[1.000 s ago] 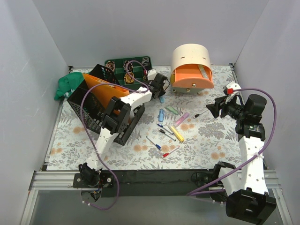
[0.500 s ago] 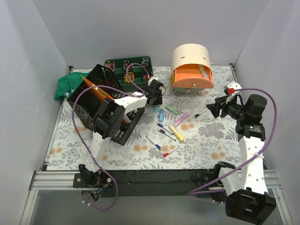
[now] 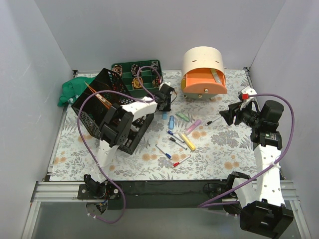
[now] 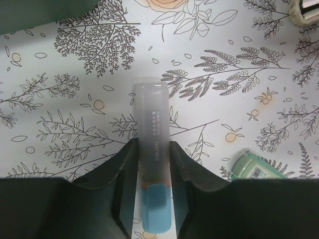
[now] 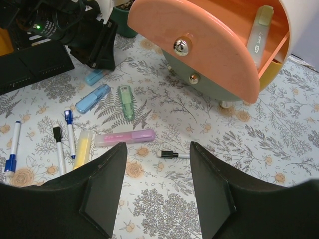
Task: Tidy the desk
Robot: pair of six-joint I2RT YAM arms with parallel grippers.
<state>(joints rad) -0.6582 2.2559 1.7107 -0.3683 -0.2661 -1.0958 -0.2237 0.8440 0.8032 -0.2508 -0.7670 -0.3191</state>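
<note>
The desk (image 3: 224,149) is a floral tabletop strewn with pens and highlighters. My left gripper (image 3: 165,108) is low over it beside the black rack. In the left wrist view, my left gripper (image 4: 152,145) has its jaws closed against the sides of a blue highlighter (image 4: 152,164) with a clear cap, which lies along the desk (image 4: 75,109). My right gripper (image 3: 225,117) hovers open and empty at the right. In the right wrist view, my right gripper (image 5: 157,147) is above a small black-capped pen (image 5: 173,154).
A tipped black wire rack (image 3: 107,112) holds an orange folder. A green compartment tray (image 3: 137,74) and a round cream box with an open orange drawer (image 3: 203,74) stand at the back. A green cloth (image 3: 72,89) lies far left. Pink (image 3: 193,125), yellow (image 3: 187,142), green (image 3: 182,117) and blue (image 3: 171,121) highlighters lie mid-desk.
My left gripper has moved towards the front of the desk, and the blue highlighter has shifted that way with it. The right arm has not moved.
</note>
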